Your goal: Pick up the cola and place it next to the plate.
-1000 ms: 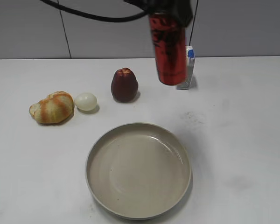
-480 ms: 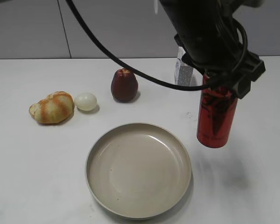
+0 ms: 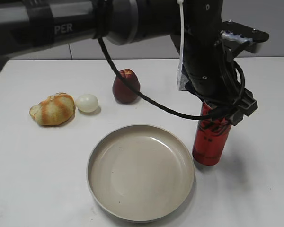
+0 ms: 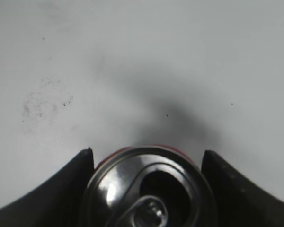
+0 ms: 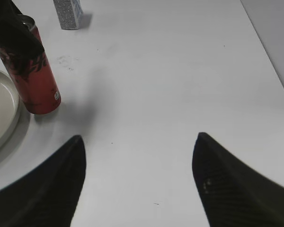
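The cola (image 3: 210, 142) is a tall red can with black script, upright just right of the beige plate (image 3: 100, 142), close to its rim. My left gripper (image 3: 221, 109) is shut on the can's upper part. I cannot tell whether the can's base touches the table. The left wrist view shows the silver pull-tab top (image 4: 149, 189) between my left gripper's (image 4: 146, 153) two black fingers. The right wrist view shows the cola (image 5: 35, 80) beside the plate's edge (image 5: 0, 109). My right gripper (image 5: 138, 137) is open and empty over bare table to the can's right.
A croissant (image 3: 52, 109), a white egg (image 3: 87, 102) and a dark red fruit (image 3: 126, 86) lie behind the plate at left. A white-and-blue carton (image 3: 181, 78) stands behind the can, mostly hidden by the arm; it also shows in the right wrist view (image 5: 68, 12).
My left arm has carried the cola from high above the back of the table forward, right and down, lowering it beside the plate's right rim.
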`<state>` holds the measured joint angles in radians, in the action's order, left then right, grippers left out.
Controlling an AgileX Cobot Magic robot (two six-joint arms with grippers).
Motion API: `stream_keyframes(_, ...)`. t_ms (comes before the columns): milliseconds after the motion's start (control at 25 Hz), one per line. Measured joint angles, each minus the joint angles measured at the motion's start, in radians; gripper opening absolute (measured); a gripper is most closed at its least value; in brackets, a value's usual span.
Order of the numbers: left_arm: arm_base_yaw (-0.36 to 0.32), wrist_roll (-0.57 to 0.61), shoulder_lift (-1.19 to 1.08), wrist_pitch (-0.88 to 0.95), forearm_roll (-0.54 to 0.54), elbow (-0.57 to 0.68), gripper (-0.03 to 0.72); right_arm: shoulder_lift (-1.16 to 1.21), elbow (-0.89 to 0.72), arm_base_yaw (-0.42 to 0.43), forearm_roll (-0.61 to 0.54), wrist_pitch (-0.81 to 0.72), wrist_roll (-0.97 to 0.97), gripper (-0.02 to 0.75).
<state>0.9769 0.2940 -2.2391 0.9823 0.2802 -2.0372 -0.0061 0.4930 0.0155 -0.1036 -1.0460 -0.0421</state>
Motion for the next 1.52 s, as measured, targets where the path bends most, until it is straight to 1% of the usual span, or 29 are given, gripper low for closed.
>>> stream_keyframes(240,0.0,0.0,-0.029,-0.008,0.001,0.0,0.517,0.0,0.0,0.0,0.0,0.0,0.0,0.533)
stream_keyframes(320,0.0,0.0,-0.031,-0.016,0.001,0.0,0.551,0.0,0.0,0.0,0.0,0.0,0.0,0.533)
stream_keyframes(400,0.0,0.0,-0.031,-0.023,0.002,0.0,0.61,0.0,0.0,0.0,0.0,0.0,0.0,0.533)
stream_keyframes(520,-0.001,0.0,-0.028,-0.028,0.002,0.0,0.651,0.0,0.0,0.0,0.0,0.0,0.0,0.533)
stream_keyframes(800,-0.035,0.0,0.048,0.003,0.0,0.0,0.662,0.0,0.0,0.0,0.0,0.0,0.0,0.533)
stream_keyframes(1040,-0.083,0.0,0.238,0.01,0.013,0.0,0.661,0.0,0.0,0.0,0.0,0.0,0.0,0.533)
stream_keyframes(1160,-0.116,-0.001,0.337,0.044,0.009,0.0,0.657,0.0,0.0,0.0,0.0,0.0,0.0,0.533)
stream_keyframes(1280,-0.168,-0.017,0.418,0.158,-0.016,-0.001,0.645,0.0,0.0,0.0,0.0,0.0,0.0,0.533)
stream_keyframes(1400,-0.236,-0.079,0.477,0.219,-0.106,0.015,0.631,0.0,0.0,0.0,0.0,0.0,0.0,0.533)
stream_keyframes(1520,-0.322,-0.131,0.551,0.228,-0.187,0.113,0.62,0.0,0.0,0.0,0.0,0.0,0.0,0.533)
